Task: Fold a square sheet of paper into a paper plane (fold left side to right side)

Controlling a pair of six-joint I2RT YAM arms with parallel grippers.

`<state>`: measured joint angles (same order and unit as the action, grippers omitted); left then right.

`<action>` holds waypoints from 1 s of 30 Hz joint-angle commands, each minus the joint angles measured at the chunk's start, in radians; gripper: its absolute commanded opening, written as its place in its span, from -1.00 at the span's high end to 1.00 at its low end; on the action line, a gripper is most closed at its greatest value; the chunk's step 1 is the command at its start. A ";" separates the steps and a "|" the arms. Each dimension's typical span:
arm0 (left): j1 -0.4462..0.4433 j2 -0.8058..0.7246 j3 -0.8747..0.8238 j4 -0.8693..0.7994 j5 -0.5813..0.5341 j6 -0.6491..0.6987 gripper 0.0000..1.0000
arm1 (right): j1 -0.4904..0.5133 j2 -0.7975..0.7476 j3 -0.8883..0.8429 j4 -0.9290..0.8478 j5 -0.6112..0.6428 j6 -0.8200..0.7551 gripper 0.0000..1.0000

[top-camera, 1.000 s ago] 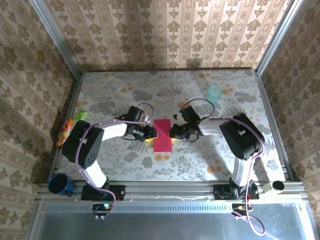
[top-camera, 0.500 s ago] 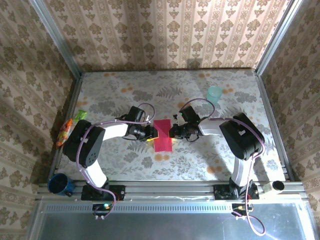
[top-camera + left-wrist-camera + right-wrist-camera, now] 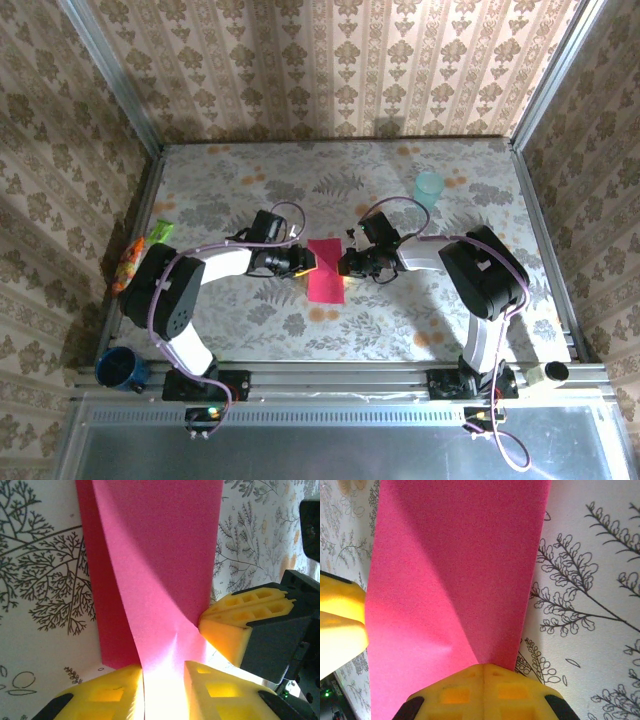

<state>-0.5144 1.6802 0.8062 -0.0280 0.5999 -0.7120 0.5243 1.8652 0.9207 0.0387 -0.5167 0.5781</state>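
Note:
The square sheet of paper (image 3: 325, 272), magenta-red, lies mid-table as a narrow upright rectangle, with one layer lifted off the layer beneath. In the left wrist view a raised flap of the sheet (image 3: 160, 555) runs between the yellow fingers of my left gripper (image 3: 160, 695), whose jaws stand apart around it. My left gripper (image 3: 303, 262) is at the sheet's left edge. My right gripper (image 3: 347, 265) is at the right edge, shut. Its joined tip (image 3: 485, 672) rests on the sheet (image 3: 455, 570) where a crease starts. A paper plane is out of view.
A pale teal cup (image 3: 429, 186) stands at the back right. Green-and-orange packets (image 3: 140, 255) lie by the left rail. A dark blue mug (image 3: 120, 368) and a white cup (image 3: 553, 373) sit on the front rail. Patterned walls close in three sides.
My left gripper has risen a little at the sheet's left edge and its jaws have narrowed round the flap. The right gripper has stayed put.

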 commanded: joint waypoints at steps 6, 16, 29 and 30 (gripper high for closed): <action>0.004 -0.011 -0.025 -0.021 0.015 0.000 0.84 | -0.001 -0.038 -0.008 -0.046 0.010 0.002 0.89; 0.002 -0.018 0.016 -0.074 0.037 -0.005 0.99 | 0.022 -0.297 -0.079 -0.149 0.182 -0.122 0.47; 0.022 -0.016 0.107 -0.216 0.105 -0.067 1.00 | 0.497 -0.510 -0.161 -0.244 0.771 -0.316 -0.37; 0.022 -0.015 0.107 -0.218 0.107 -0.074 1.00 | 0.532 -0.493 -0.151 -0.248 0.810 -0.331 -0.40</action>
<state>-0.5022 1.6802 0.8925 -0.1844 0.6765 -0.7513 0.9924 1.3449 0.7475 -0.1566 0.0803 0.3237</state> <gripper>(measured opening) 0.050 0.686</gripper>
